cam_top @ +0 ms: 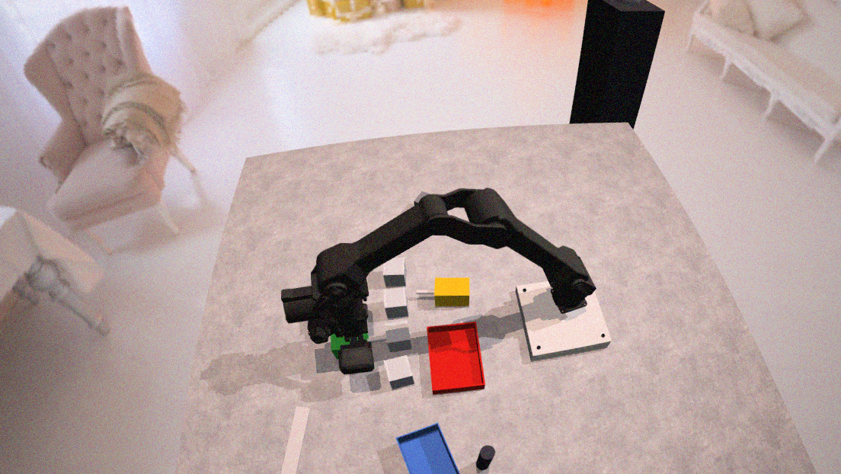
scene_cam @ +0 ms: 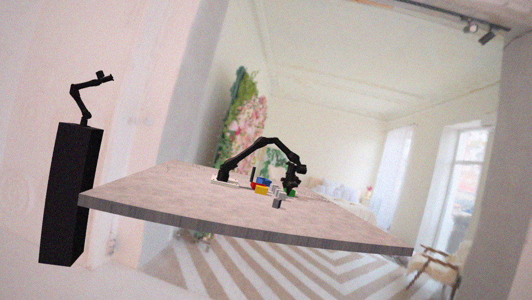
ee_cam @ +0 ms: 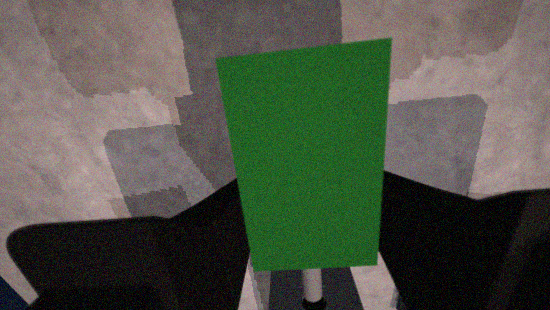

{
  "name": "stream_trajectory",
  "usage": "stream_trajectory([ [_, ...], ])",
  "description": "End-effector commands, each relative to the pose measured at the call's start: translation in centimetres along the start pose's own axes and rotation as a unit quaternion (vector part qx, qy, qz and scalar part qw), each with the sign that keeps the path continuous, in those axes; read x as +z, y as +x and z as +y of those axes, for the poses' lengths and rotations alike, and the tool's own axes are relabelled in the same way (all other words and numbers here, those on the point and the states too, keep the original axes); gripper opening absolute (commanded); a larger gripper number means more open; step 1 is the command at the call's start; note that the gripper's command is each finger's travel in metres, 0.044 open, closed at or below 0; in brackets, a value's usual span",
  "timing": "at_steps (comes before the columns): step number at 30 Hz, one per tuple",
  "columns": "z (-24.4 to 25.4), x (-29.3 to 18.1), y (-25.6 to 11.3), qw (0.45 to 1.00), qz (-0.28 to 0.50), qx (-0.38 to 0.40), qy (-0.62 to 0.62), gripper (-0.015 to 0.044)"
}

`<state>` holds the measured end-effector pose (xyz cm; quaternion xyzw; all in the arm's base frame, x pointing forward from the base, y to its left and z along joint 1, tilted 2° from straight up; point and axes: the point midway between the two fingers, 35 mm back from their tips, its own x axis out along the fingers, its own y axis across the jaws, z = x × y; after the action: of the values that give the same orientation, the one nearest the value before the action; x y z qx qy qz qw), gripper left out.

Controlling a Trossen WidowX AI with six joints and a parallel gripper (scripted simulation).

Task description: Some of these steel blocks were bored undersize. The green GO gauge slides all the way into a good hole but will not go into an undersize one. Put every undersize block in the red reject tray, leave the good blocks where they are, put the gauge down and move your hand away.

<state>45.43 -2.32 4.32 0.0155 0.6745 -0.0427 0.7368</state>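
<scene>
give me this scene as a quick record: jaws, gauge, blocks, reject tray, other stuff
jaws: shut on the green gauge
gauge pin: pointing at a block; depth in hole cannot be told
blocks near gauge: row of four
red reject tray: no block inside
yellow block with pins: on table, not held
blue tray: beyond the red one
</scene>
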Motion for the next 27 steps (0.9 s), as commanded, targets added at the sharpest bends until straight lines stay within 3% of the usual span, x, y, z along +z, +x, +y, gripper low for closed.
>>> stream_trajectory([
  [1, -0.06, 0.08, -0.54, 1.0, -0.005, -0.001, -0.003, 0.0],
  [27, -0.08, 0.81, -0.79, 1.0, -0.006, -0.001, -0.002, 0.0],
])
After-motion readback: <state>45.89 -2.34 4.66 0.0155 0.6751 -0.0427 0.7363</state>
